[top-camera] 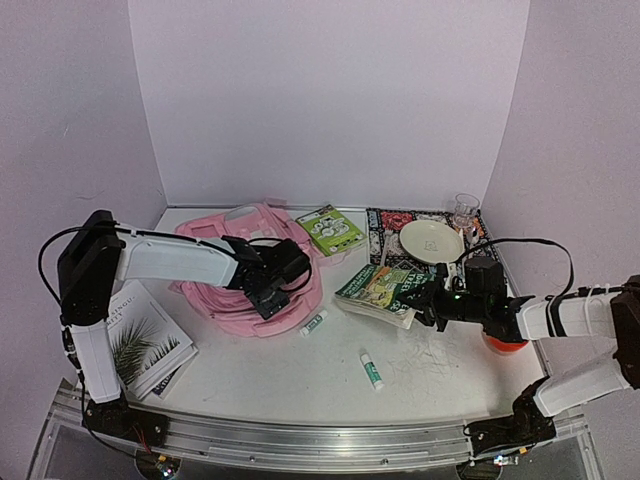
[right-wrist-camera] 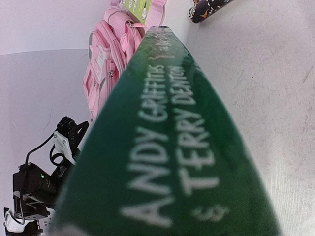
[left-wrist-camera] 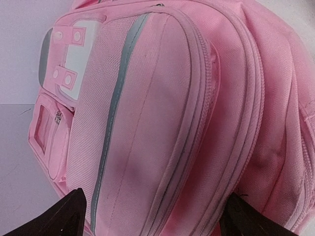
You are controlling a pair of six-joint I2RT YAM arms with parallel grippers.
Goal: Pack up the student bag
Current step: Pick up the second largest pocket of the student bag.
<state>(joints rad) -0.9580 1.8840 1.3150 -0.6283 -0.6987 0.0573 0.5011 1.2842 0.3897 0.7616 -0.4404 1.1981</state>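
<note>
At the lower left of the top view, a book with a palm leaf on its cover [top-camera: 150,345] lies on the surface [top-camera: 300,385], beside the base of the left arm [top-camera: 170,260]. This arm reaches to the right, over the student bag [top-camera: 240,320]. The bag lies flat at the middle left of the frame, with its front side up. The left jaws are spread wide and pinch nothing. In the left wrist view the two dark fingertips [left-wrist-camera: 64,219] stand in the bottom corners, with the pink front pocket between them. The main zip visible there is open, so I judge that the jaws are placed here to hold the bag before anything goes in.

Just right of the bag lies a small glue stick [top-camera: 314,322], and a second glue stick [top-camera: 371,370] lies lower in the frame. Near the bag's upper right edge there is a green card [top-camera: 330,230].

Right of the middle, a green book [top-camera: 378,288] is held up, tilted, by the right jaws. The right arm [top-camera: 560,318] comes in from the right edge, so that the right jaws meet the book's right end. In the right wrist view the spine fills the frame and hides the fingers that pinch it. This book is probably the next thing for the bag.

At the upper right, a white plate [top-camera: 432,241] sits on a patterned mat [top-camera: 390,220], with a clear glass [top-camera: 463,210] behind it.
</note>
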